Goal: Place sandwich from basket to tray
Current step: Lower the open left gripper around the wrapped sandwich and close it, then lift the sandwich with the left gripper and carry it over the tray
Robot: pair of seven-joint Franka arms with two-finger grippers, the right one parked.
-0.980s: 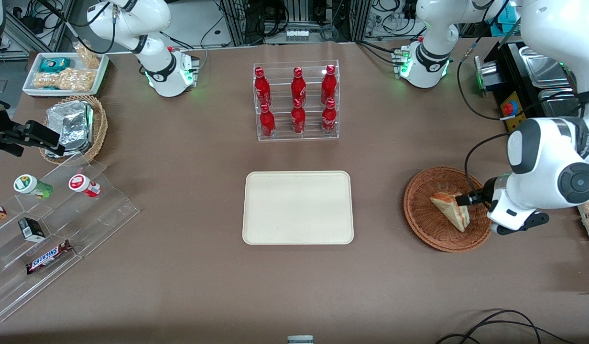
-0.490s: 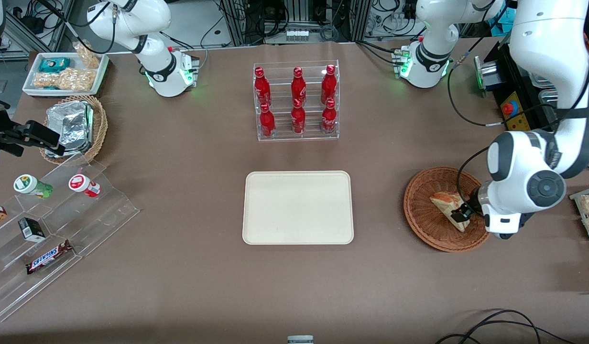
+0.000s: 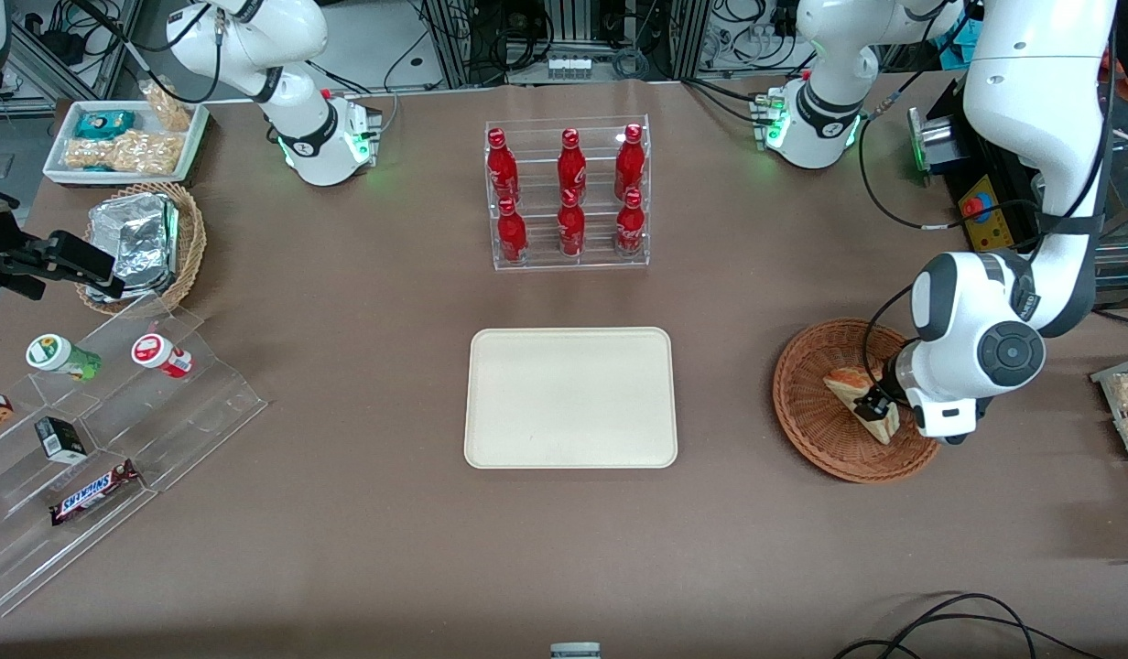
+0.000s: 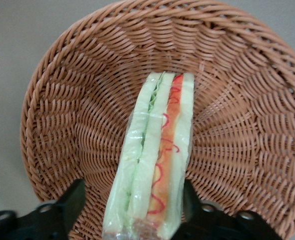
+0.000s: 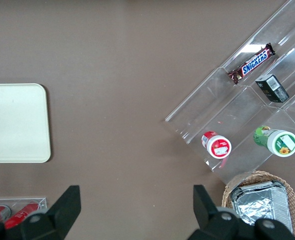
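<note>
The sandwich [image 3: 843, 383] [image 4: 155, 160], a clear-wrapped wedge with green, red and orange layers, lies in the reddish-brown wicker basket [image 3: 807, 430] [image 4: 77, 125] toward the working arm's end of the table. My left gripper [image 3: 871, 405] [image 4: 132, 192] is down inside the basket, open, with one black finger [image 4: 70, 200] on each side of the sandwich's wide end. One finger stands apart from the wrap; the other sits close against it. The cream tray [image 3: 569, 398] [image 5: 15, 122] lies flat at the table's middle with nothing on it.
A clear rack of red bottles [image 3: 569, 194] stands farther from the front camera than the tray. Toward the parked arm's end are a stepped acrylic stand with snacks [image 3: 106, 439], a lighter basket with foil packets [image 3: 143, 243] and a white snack tray [image 3: 124, 142].
My left arm has shifted slightly sideways over the basket. The gripper has come down from beside the sandwich until its fingers straddle it. The sandwich has stayed in place.
</note>
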